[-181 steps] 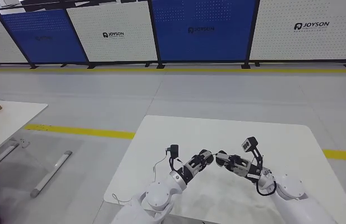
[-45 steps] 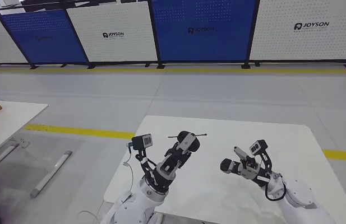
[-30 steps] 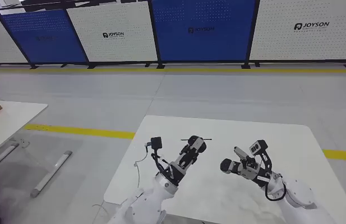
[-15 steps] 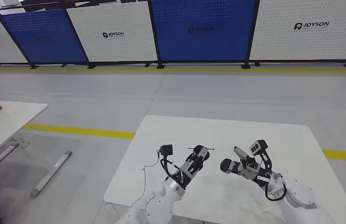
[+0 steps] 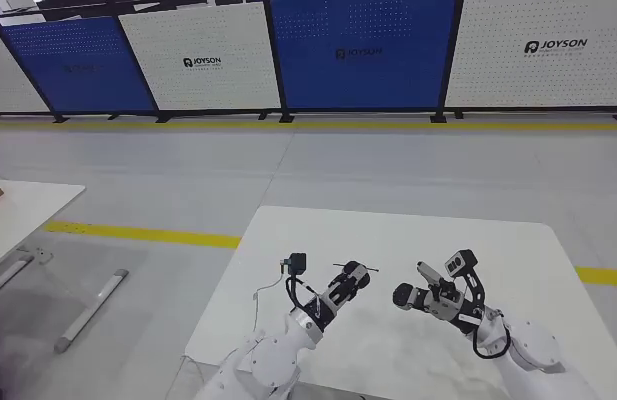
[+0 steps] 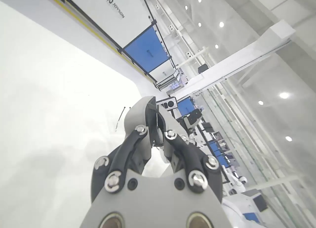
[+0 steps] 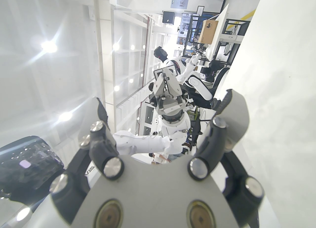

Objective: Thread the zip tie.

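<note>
While the left claw (image 5: 354, 272) stays out of contact with the white desk (image 5: 438, 235), it is pinched closed on a thin black plastic zip tie (image 5: 372, 267), which sticks out on both sides of its fingers (image 6: 138, 115). It holds the tie above the desk's near half, slightly toward the left edge. The right claw (image 5: 414, 284) hangs beside it toward the right edge, apart from it, jaws spread wide and holding nothing.

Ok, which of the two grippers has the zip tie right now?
The left gripper: it is shut on the thin black zip tie, whose ends stick out on either side. The right gripper is open and holds nothing.
</note>
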Action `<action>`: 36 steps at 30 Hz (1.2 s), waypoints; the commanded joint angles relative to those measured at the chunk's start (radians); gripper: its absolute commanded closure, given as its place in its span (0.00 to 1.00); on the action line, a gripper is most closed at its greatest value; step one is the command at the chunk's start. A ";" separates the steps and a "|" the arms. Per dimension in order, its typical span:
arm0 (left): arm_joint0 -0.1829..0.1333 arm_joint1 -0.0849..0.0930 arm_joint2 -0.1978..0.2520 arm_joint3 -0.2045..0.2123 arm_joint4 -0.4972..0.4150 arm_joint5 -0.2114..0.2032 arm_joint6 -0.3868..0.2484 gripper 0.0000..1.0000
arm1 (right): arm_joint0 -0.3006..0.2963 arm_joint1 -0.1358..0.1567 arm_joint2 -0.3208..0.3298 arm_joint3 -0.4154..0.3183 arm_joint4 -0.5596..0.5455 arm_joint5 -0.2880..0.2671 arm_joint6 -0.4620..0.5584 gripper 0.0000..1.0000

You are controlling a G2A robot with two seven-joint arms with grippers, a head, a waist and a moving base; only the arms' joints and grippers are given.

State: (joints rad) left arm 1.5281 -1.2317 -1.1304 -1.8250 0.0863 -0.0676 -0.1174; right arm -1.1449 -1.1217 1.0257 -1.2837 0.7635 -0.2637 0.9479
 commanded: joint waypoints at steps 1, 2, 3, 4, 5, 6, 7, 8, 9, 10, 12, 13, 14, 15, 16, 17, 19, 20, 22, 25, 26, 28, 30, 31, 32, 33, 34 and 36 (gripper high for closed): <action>0.001 0.007 -0.027 0.010 -0.015 -0.012 -0.073 1.00 | 0.000 0.000 0.000 0.000 0.000 0.000 0.000 0.00; 0.002 0.011 -0.034 0.015 -0.013 -0.024 -0.113 1.00 | 0.000 0.000 0.000 0.000 0.000 0.000 0.000 0.00; 0.004 0.015 -0.044 0.021 -0.017 -0.040 -0.144 1.00 | 0.000 0.000 0.000 0.000 0.000 0.000 0.000 0.00; 0.007 0.018 -0.056 0.029 -0.021 -0.055 -0.170 1.00 | 0.000 0.000 0.000 0.000 0.000 0.000 0.000 0.00; 0.009 0.021 -0.060 0.035 -0.013 -0.067 -0.186 1.00 | 0.000 0.000 0.000 0.000 0.000 0.000 0.000 0.00; 0.011 0.023 -0.061 0.042 -0.005 -0.081 -0.200 1.00 | 0.000 0.000 0.000 0.000 0.000 0.000 0.000 0.00; 0.014 0.024 -0.058 0.051 -0.004 -0.096 -0.213 1.00 | 0.000 0.000 0.000 0.000 0.000 0.000 0.000 0.00; 0.014 0.025 -0.057 0.058 0.006 -0.100 -0.209 1.00 | 0.000 0.000 0.000 0.000 0.000 0.000 0.000 0.00; 0.014 0.024 -0.054 0.062 0.026 -0.102 -0.186 1.00 | 0.000 0.000 0.000 0.000 0.000 0.000 0.000 0.00; 0.015 0.024 -0.051 0.062 0.030 -0.103 -0.177 1.00 | 0.000 0.000 0.000 0.000 0.000 0.000 0.000 0.00; 0.015 0.024 -0.051 0.062 0.030 -0.103 -0.177 1.00 | 0.000 0.000 0.000 0.000 0.000 0.000 0.000 0.00; 0.015 0.024 -0.051 0.062 0.030 -0.103 -0.177 1.00 | 0.000 0.000 0.000 0.000 0.000 0.000 0.000 0.00; 0.015 0.024 -0.051 0.062 0.030 -0.103 -0.177 1.00 | 0.000 0.000 0.000 0.000 0.000 0.000 0.000 0.00; 0.015 0.024 -0.051 0.062 0.030 -0.103 -0.177 1.00 | 0.000 0.000 0.000 0.000 0.000 0.000 0.000 0.00; 0.015 0.024 -0.051 0.062 0.030 -0.103 -0.177 1.00 | 0.000 0.000 0.000 0.000 0.000 0.000 0.000 0.00; 0.015 0.024 -0.051 0.062 0.030 -0.103 -0.177 1.00 | 0.000 0.000 0.000 0.000 0.000 0.000 0.000 0.00; 0.015 0.024 -0.051 0.062 0.030 -0.103 -0.177 1.00 | 0.000 0.000 0.000 0.000 0.000 0.000 0.000 0.00; 0.015 0.024 -0.051 0.062 0.030 -0.103 -0.177 1.00 | 0.000 0.000 0.000 0.000 0.000 0.000 0.000 0.00; 0.010 0.020 -0.046 0.073 -0.004 -0.081 -0.158 1.00 | 0.000 0.000 0.000 0.000 0.000 0.000 0.000 0.00; -0.014 0.013 -0.018 0.100 0.008 -0.042 -0.110 1.00 | 0.000 0.000 0.000 0.000 0.000 0.000 0.000 0.00; -0.016 0.013 -0.015 0.101 0.009 -0.042 -0.107 1.00 | 0.000 0.000 0.000 0.000 0.000 0.000 0.000 0.00; -0.016 0.013 -0.015 0.101 0.009 -0.042 -0.107 1.00 | 0.000 0.000 0.000 0.000 0.000 0.000 0.000 0.00; -0.016 0.013 -0.015 0.101 0.009 -0.042 -0.107 1.00 | 0.000 0.000 0.000 0.000 0.000 0.000 0.000 0.00; -0.016 0.013 -0.015 0.101 0.009 -0.042 -0.107 1.00 | 0.000 0.000 0.000 0.000 0.000 0.000 0.000 0.00; -0.016 0.013 -0.015 0.101 0.009 -0.042 -0.107 1.00 | 0.000 0.000 0.001 -0.002 -0.003 -0.001 -0.005 0.00; -0.016 0.013 -0.015 0.101 0.009 -0.042 -0.107 1.00 | 0.002 0.002 0.009 -0.011 -0.032 -0.005 -0.017 0.00; -0.016 0.013 -0.015 0.101 0.009 -0.042 -0.107 1.00 | 0.007 0.007 0.023 -0.019 -0.074 -0.009 -0.016 0.00; -0.016 0.013 -0.015 0.101 0.009 -0.042 -0.107 1.00 | 0.014 0.022 0.067 -0.038 -0.143 0.024 -0.004 0.00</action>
State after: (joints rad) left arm 1.5125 -1.2190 -1.1452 -1.7237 0.0958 -0.1093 -0.2243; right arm -1.1356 -1.1071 1.0683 -1.3132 0.6661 -0.2621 0.9366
